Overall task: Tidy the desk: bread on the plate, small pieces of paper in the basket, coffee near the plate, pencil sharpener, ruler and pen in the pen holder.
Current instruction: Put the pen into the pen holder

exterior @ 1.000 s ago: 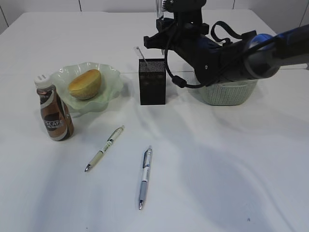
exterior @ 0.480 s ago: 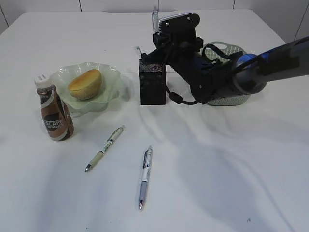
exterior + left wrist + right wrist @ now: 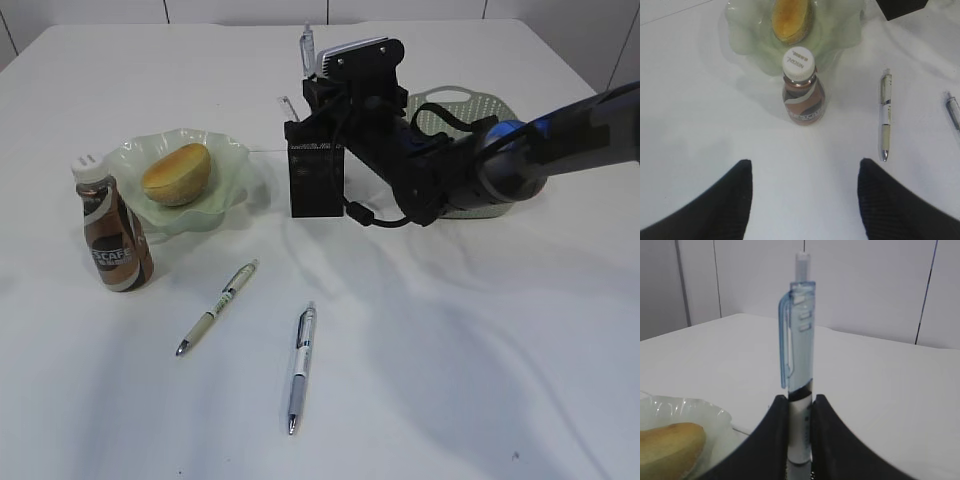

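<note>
- holding a pale blue clip pen upright, pinched low on the barrel by the right gripper, jaws closed onto it; clip and push button stand clear above.
- sitting upper centre of the exterior frame, directly over the black mesh pen holder, with the pen's top poking above the wrist housing.
- judging the pen light, stiff and smooth: prone to slipping or pivoting in a narrow pinch, so the low barrel hold suits a vertical drop; needs to stay plumb to clear the holder's rim.
- hanging at the bottom of its own view, the left gripper spread wide and empty above bare desk.
- resting lower centre of the exterior frame, two more pens: a cream one and a silver-blue one, both thin and liable to roll; best taken mid-barrel across the width.
- lying on the plate at centre left, the bread; standing just in front of it, the coffee, so those two items look done.
- showing partly behind the right arm at upper right, the basket; contents cannot be told.
- compared with a second ago: right arm lower and shifted left, wrist now down over the holder instead of above and behind it, more of the basket uncovered; nothing else moved.
</note>
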Controlling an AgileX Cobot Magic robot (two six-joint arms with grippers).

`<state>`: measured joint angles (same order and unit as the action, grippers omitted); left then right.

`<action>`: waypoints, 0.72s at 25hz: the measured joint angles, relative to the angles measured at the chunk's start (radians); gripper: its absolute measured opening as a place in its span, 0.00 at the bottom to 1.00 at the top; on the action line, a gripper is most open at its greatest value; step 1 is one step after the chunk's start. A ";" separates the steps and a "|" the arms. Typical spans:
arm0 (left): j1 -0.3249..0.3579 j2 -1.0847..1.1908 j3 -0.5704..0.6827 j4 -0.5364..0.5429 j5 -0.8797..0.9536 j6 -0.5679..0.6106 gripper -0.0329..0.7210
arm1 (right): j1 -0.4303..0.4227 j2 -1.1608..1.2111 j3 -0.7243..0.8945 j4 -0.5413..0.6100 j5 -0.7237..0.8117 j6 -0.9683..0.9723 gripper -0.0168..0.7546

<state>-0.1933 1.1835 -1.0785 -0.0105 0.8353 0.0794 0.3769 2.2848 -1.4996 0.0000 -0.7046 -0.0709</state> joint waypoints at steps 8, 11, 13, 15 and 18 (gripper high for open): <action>0.000 0.000 0.000 0.002 -0.008 0.000 0.66 | 0.000 0.000 0.000 -0.031 0.002 0.024 0.17; 0.000 0.000 0.000 0.002 -0.008 0.000 0.66 | 0.000 0.002 0.000 -0.031 0.008 0.024 0.17; 0.000 0.000 0.000 0.002 -0.008 0.000 0.66 | 0.000 0.009 0.000 -0.031 0.008 0.025 0.17; 0.000 0.000 0.000 0.002 -0.008 0.000 0.66 | 0.000 0.018 0.000 -0.031 0.008 0.025 0.17; 0.000 0.000 0.000 0.002 -0.009 0.000 0.66 | 0.000 0.019 0.000 -0.031 0.010 0.025 0.17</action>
<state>-0.1933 1.1835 -1.0785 -0.0086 0.8267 0.0794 0.3769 2.3033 -1.4996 -0.0307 -0.6942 -0.0455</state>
